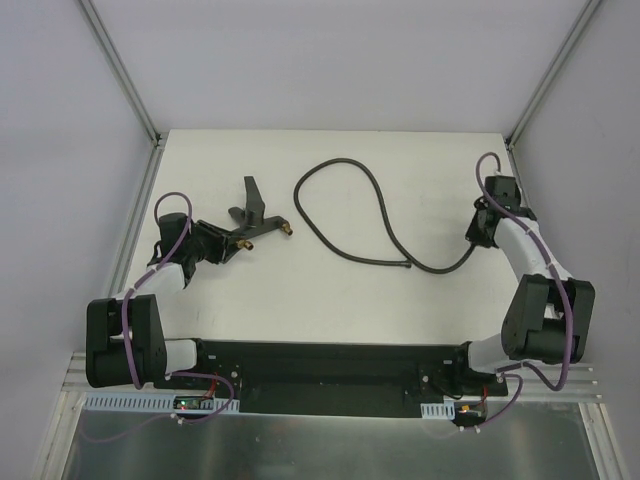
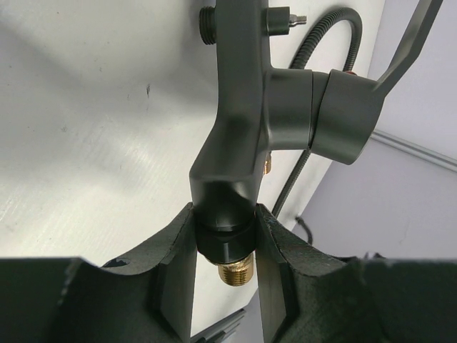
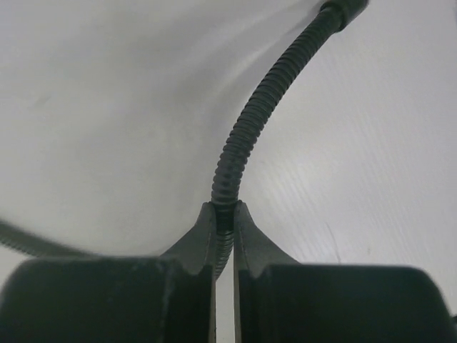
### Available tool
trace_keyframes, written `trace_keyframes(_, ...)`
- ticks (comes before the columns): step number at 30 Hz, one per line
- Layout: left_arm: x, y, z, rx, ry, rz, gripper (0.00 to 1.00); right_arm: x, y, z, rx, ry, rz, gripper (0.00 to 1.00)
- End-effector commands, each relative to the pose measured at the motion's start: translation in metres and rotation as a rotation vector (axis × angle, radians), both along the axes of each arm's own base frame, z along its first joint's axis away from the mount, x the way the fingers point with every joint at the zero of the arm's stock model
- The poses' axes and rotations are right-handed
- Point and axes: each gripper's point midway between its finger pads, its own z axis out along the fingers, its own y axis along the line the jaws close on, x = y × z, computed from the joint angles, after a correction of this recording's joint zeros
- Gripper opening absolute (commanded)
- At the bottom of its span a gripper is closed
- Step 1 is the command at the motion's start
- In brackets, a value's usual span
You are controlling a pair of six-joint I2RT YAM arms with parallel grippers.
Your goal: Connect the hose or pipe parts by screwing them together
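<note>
At the left gripper (image 2: 225,218) we find the jaws clenched on the base of the dark-grey forked fitting (image 2: 239,107), with one brass tip (image 2: 234,271) showing between them. At the right gripper (image 3: 224,214) the jaws are pinched tight on the ribbed dark hose (image 3: 246,128). The hose loops across the table (image 1: 300,290) right of the fitting, apart from it.

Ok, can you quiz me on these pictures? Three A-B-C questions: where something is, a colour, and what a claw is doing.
1. Where is the forked fitting? A held in the left claw; B lying loose; C out of view.
2. What colour are its threaded tips? A red; B brass; C blue.
3. The right claw is: A wide open; B shut on nothing; C shut on the hose.
Answers: 1 A, the claw clamps its neck. 2 B, they shine golden. 3 C, it pinches the ribbed hose.
</note>
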Motion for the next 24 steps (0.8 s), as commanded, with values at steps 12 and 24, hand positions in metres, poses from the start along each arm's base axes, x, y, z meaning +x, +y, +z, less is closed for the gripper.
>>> trace_keyframes(12, 0.015, 0.001, 0.022, 0.004, -0.092, -0.043, 0.0, 0.007, 0.241, 0.077, -0.189, -0.32, 1.136, 0.01)
trace_keyframes(24, 0.016, 0.003, 0.02, -0.013, -0.088, -0.036, 0.0, -0.078, 0.303, -0.003, 0.031, -0.04, 1.3, 0.01)
